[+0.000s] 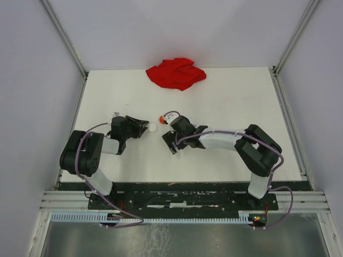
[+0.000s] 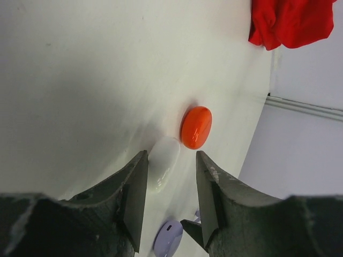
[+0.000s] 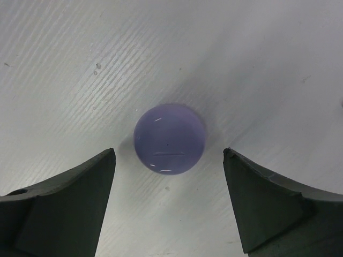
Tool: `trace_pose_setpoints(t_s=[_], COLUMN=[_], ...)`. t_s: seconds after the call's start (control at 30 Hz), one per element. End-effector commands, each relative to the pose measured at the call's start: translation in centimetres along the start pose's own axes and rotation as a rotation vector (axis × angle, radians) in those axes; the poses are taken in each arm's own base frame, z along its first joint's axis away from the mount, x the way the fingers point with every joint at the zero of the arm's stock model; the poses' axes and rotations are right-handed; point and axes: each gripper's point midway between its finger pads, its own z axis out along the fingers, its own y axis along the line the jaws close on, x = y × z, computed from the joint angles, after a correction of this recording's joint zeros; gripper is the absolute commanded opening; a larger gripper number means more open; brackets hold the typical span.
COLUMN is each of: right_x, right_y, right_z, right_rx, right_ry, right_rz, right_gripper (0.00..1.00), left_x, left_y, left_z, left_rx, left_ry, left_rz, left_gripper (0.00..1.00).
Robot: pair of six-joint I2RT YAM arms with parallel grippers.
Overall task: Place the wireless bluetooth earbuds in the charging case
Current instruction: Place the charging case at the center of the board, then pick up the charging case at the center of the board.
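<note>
Three closed, round charging cases lie on the white table. My left gripper is open and empty, with the white case just past its fingertips. The orange-red case lies right behind the white one. A lavender case lies flat just ahead of my right gripper. That gripper hangs over it, open wide and not touching it. In the top view the right gripper hides most of the lavender case. No earbuds show in any view.
A crumpled red cloth lies at the table's far edge. The two grippers are close together near the table's middle. One dark right fingertip shows beside the lavender case. White walls enclose the table on three sides.
</note>
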Motion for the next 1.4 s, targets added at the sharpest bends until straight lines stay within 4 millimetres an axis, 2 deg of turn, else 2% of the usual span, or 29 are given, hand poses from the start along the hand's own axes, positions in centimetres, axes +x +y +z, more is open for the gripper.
trace_pose_setpoints(t_s=[0.0,0.3,0.53,0.8,1.13,1.37], right_x=[-2.5,-2.3,-1.6,-1.3,-2.8,-4.6], right_y=[0.4,0.7,2.1,4.3,6.7,7.4], right_z=[0.1,0.0,-0.6,-0.6,0.6,1.2], right_rx=[0.01,0.023,0.0,-0.022,-0.04,-0.046], right_ry=[-0.057,-0.038,-0.023,-0.019,-0.029,-0.054], right_rz=[0.007,-0.003,-0.01,-0.029,-0.063,-0.08], right_gripper=[0.89,0.84,0.82,0.82,0.82,0.82], left_x=[-1.7,-2.4,-3.1,-3.9,-4.7,-5.5], left_y=[-0.8,-2.1,-3.8,-4.7,-4.8,-4.5], left_z=[-0.6,-1.4,-2.3,-3.7,-4.7,-5.2], left_rx=[-0.032,-0.023,0.026,0.063,0.087,0.089], left_ry=[-0.064,-0.083,-0.092,-0.102,-0.106,-0.12], left_rz=[0.128,0.162,0.164,0.156,0.137,0.124], left_gripper=[0.48,0.5,0.5,0.5,0.5,0.5])
